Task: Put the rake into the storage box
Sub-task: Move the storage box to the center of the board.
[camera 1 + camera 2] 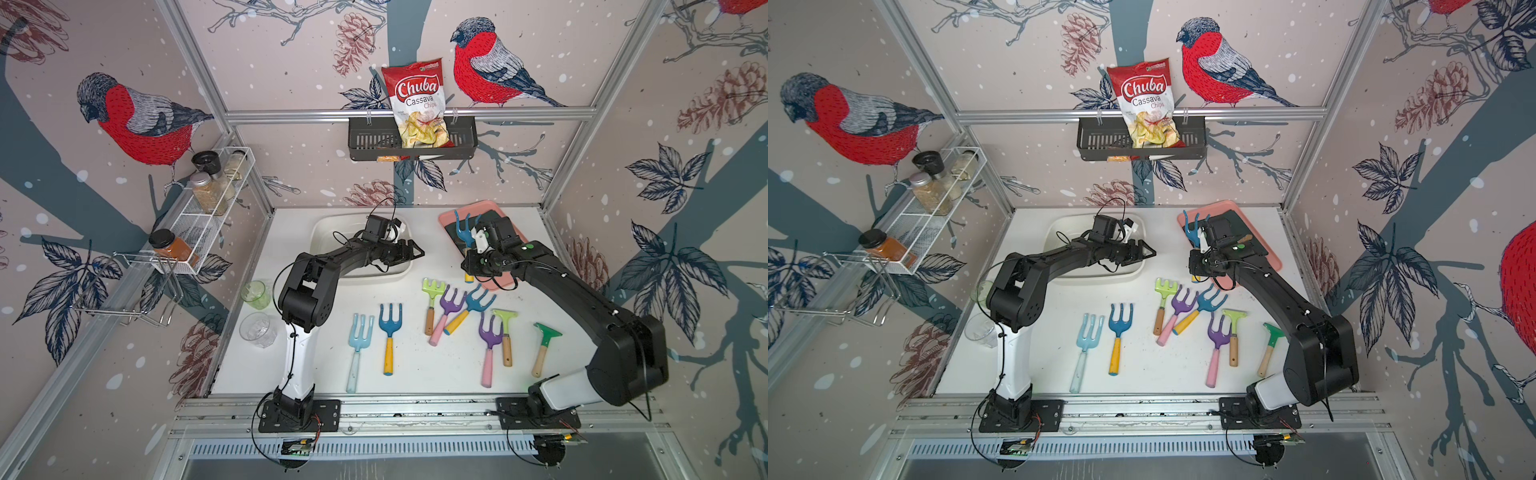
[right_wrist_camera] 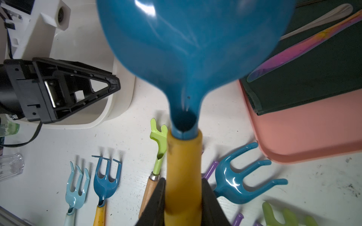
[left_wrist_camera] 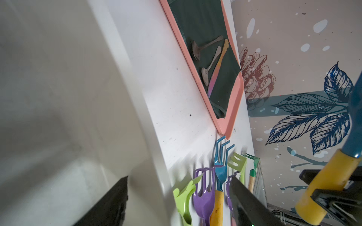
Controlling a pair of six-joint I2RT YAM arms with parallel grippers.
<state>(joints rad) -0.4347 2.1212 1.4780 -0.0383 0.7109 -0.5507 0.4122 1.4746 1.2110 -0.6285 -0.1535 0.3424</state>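
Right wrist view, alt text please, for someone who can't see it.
The right gripper clamps the yellow handle of a blue rake, its head filling the frame. Beyond: more rakes on the table, the storage box, a pink tray.

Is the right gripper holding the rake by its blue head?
No, the right gripper clamps the rake by its yellow handle, not the head.

Both top views high over the front, facing down on the whole table (image 1: 415,374), left wrist view close beside box (image 3: 58,97), facing tray (image 3: 227,125), right wrist view tight along rake (image 2: 183,176), tray shared.
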